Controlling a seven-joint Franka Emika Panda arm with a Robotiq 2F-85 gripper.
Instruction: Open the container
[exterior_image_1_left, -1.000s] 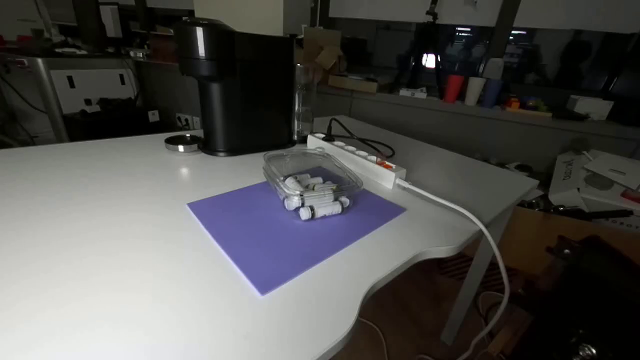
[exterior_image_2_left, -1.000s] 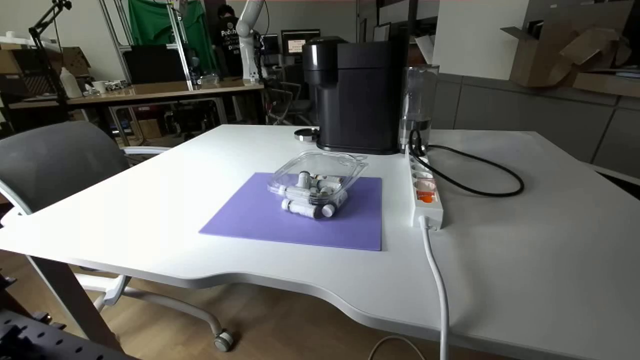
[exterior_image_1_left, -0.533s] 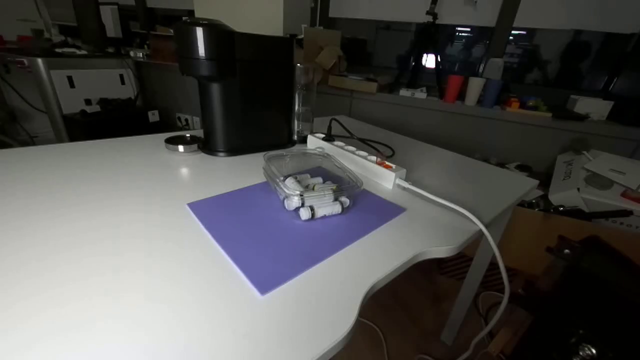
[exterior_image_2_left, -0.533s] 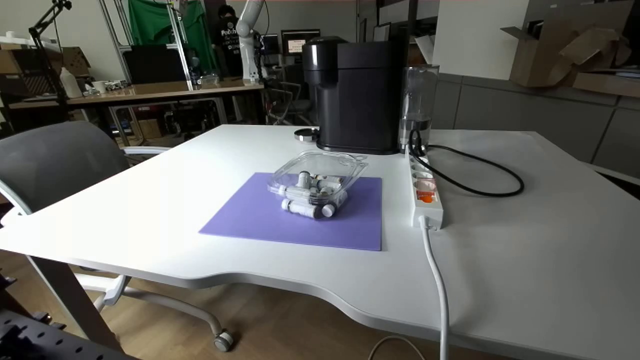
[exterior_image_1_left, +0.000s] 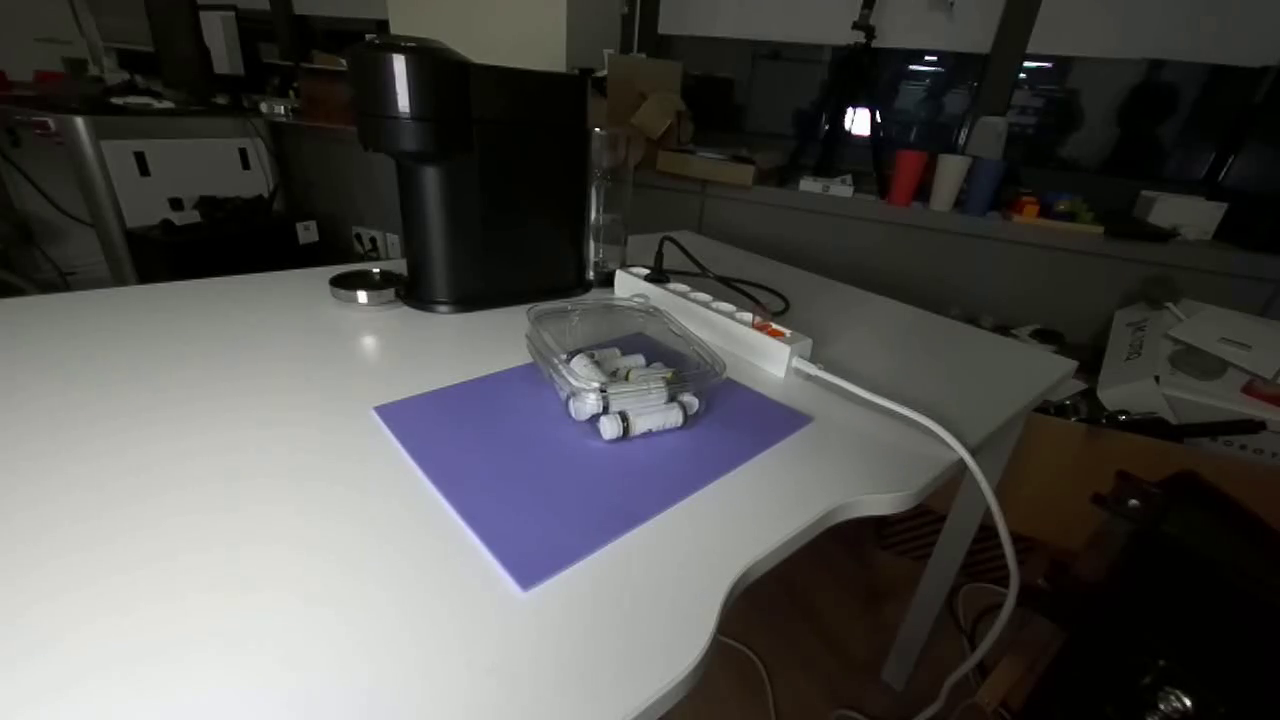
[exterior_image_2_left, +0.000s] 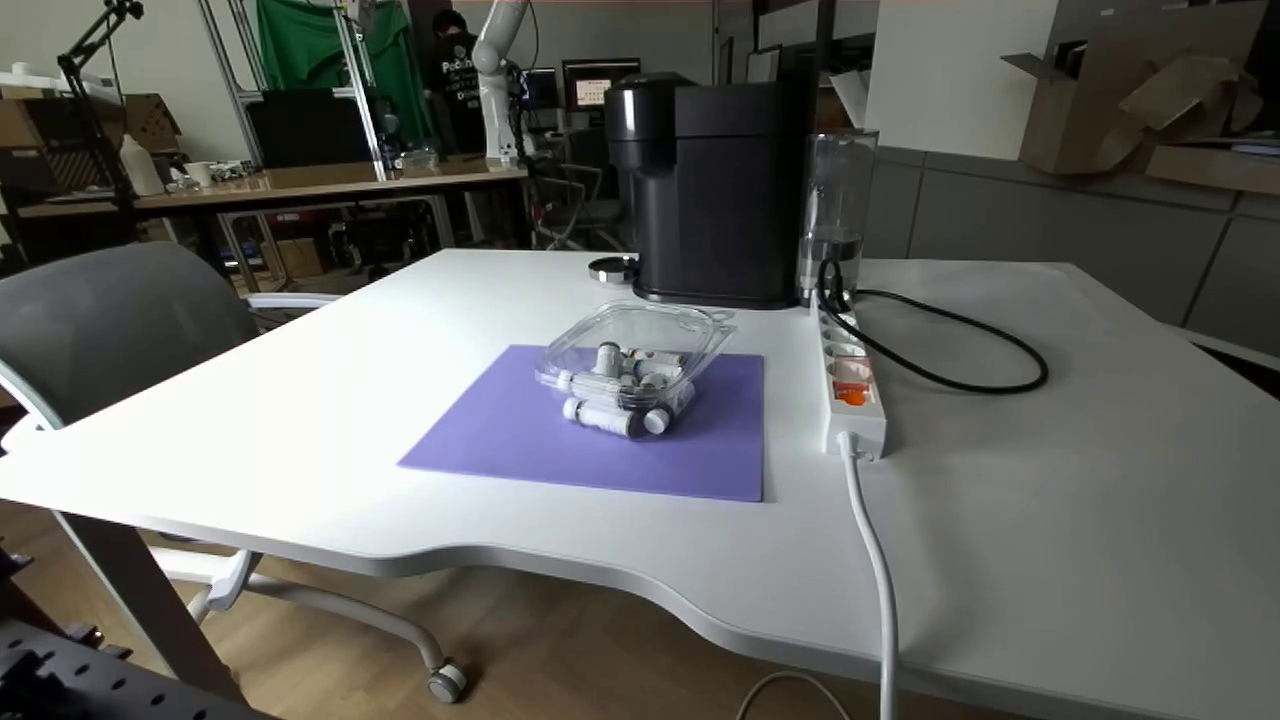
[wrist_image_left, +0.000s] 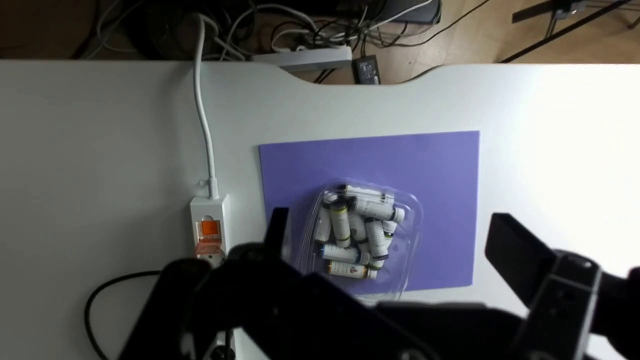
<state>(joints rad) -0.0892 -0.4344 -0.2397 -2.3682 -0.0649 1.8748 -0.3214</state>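
Observation:
The container (exterior_image_1_left: 655, 335) is a shallow clear plastic box holding several small white-labelled bottles. It stands on the purple sheet (exterior_image_1_left: 530, 490) and shows in both exterior views (exterior_image_2_left: 705, 345). Its clear lid appears to lie on top; the see-through plastic makes the seam hard to tell. In the wrist view the container (wrist_image_left: 400, 250) lies below my gripper (wrist_image_left: 391, 222), and its lower edge is partly hidden by the gripper's body. The gripper is wide open, with one finger on each side of the container in the picture, touching nothing. Neither exterior view shows the gripper.
A white power strip (exterior_image_1_left: 720, 325) with a white cable (exterior_image_2_left: 875, 560) and a black cable (exterior_image_2_left: 960, 385) lies beside the sheet. A tall black coffee machine (exterior_image_1_left: 500, 190) and a round metal dish (exterior_image_1_left: 366, 287) stand behind. The table (exterior_image_2_left: 560, 530) has a curved front edge.

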